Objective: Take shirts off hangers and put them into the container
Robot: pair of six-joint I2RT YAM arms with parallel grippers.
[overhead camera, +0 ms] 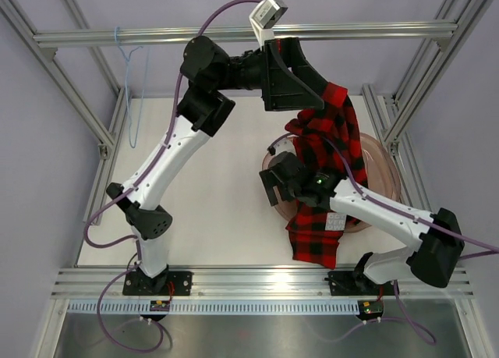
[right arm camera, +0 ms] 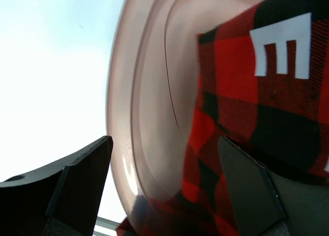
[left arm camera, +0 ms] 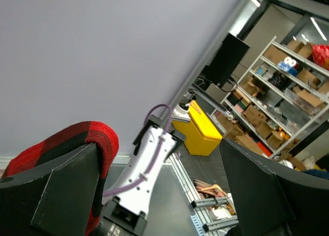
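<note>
Red-and-black plaid shirt (overhead camera: 337,128) draped over pinkish tub (overhead camera: 383,157).

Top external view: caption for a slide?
Plaid shirt spilling over the rim of the pink tub; blue hanger hooked on the frame.

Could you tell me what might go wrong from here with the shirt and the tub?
The shirt hangs well over the near rim of the tub onto the table, so it may slide out. Cloth also drapes over a finger of the open left gripper; pulling away could drag it back out.
</note>
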